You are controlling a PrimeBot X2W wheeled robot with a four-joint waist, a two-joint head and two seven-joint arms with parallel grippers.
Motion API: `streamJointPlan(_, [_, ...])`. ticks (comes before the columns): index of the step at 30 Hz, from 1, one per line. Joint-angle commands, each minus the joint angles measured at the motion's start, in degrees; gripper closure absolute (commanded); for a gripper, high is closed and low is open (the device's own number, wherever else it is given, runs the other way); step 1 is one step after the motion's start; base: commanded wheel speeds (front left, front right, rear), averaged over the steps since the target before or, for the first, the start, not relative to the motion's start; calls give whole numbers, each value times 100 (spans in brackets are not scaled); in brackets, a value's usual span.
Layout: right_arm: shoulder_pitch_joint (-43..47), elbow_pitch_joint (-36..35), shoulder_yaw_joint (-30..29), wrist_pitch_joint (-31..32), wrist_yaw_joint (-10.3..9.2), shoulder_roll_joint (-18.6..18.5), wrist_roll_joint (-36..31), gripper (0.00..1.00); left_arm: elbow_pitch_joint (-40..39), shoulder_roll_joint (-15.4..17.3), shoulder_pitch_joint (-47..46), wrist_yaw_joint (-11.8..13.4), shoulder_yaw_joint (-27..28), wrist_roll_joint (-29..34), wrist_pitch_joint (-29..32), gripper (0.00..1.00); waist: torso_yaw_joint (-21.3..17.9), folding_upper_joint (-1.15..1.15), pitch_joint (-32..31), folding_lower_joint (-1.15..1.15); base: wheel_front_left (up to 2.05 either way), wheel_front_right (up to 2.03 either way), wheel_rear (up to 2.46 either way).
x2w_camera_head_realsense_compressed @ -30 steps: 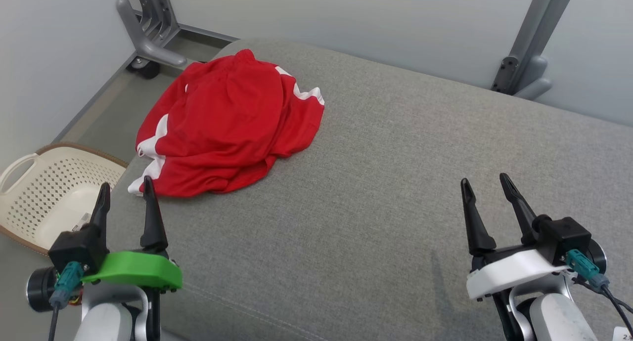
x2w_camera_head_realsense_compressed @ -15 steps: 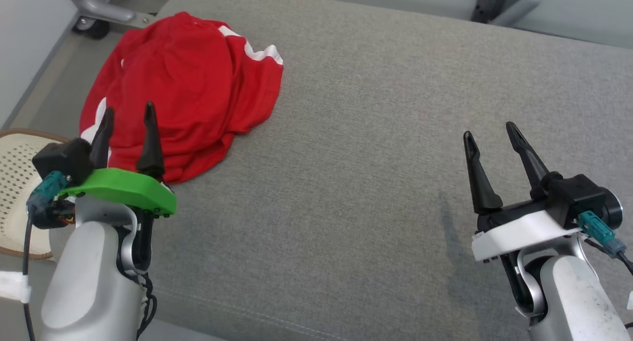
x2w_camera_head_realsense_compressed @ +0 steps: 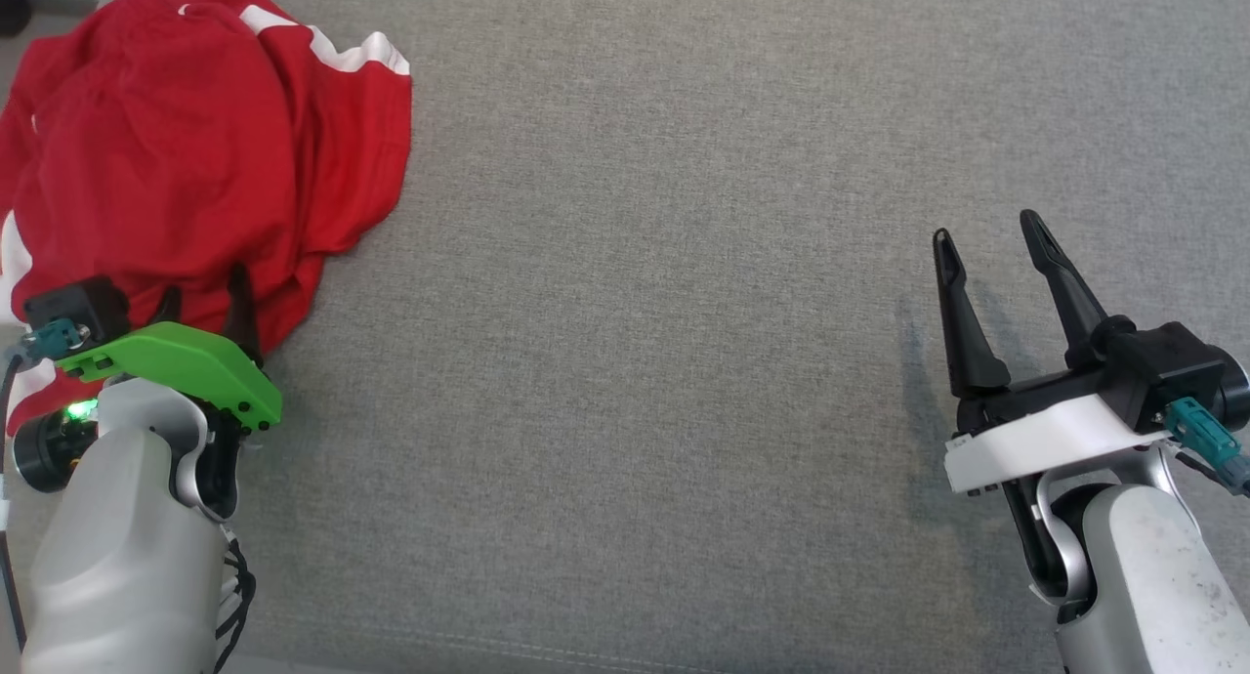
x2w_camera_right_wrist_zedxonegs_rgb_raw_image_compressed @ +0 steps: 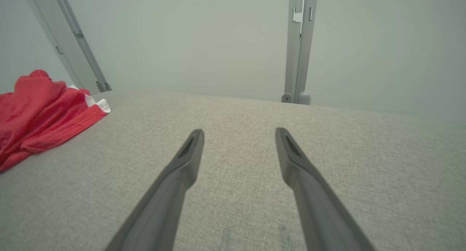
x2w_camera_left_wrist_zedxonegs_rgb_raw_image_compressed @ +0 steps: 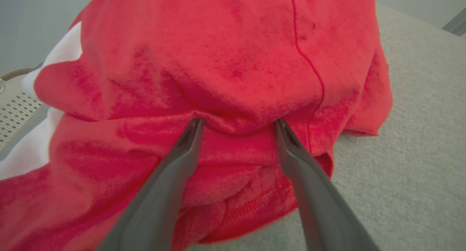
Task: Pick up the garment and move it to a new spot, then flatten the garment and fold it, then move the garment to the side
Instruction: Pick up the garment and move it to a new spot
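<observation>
The red garment (x2w_camera_head_realsense_compressed: 186,137), trimmed in white, lies crumpled in a heap on the grey cushion (x2w_camera_head_realsense_compressed: 684,313). The left gripper (x2w_camera_head_realsense_compressed: 203,283) is at the garment's near edge with its jaws spread wide. In the left wrist view both fingertips (x2w_camera_left_wrist_zedxonegs_rgb_raw_image_compressed: 196,125) press into a fold of the garment, with a ridge of cloth between them that is not pinched. The right gripper (x2w_camera_head_realsense_compressed: 985,227) hovers well to the garment's right over bare cushion, jaws equally wide, holding nothing. A perforated basket (x2w_camera_left_wrist_zedxonegs_rgb_raw_image_compressed: 14,105) shows just past the garment's left side. A grey post (x2w_camera_right_wrist_zedxonegs_rgb_raw_image_compressed: 300,43) stands behind the cushion, far right of the garment.
</observation>
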Motion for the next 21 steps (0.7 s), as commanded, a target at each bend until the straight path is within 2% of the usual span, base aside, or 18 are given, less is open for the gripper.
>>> streamJointPlan(1, [-43,-23,-26,-20,-2,-36,16,0,124,56,-160,-25,12,14,-149,10,-142,0,154,0,0,0,0])
streamJointPlan(2, [-35,-21,-41,-23,-2,-34,16,0,200,72,-187,-22,10,41,-258,73,-131,0,150,0,0,0,0])
streamJointPlan(3, [-19,-13,-56,-26,-1,-27,15,0,273,72,-204,-36,-4,59,-336,100,-113,0,135,0,0,0,0])
streamJointPlan(8, [39,72,-64,-65,-2,35,12,0,372,110,-216,-97,-30,136,-897,100,-11,0,-57,0,0,0,0])
streamJointPlan(12, [114,159,-79,-118,-1,102,23,0,131,222,-28,24,-2,266,-1138,100,66,0,-325,0,0,0,0])
streamJointPlan(16, [188,231,-110,-183,-2,142,39,0,-327,305,169,180,70,412,-1189,100,105,0,-580,0,0,0,0])
streamJointPlan(21, [365,299,-214,-259,-1,223,51,0,-1628,443,757,403,235,686,-1205,100,132,0,-990,0,0,0,0])
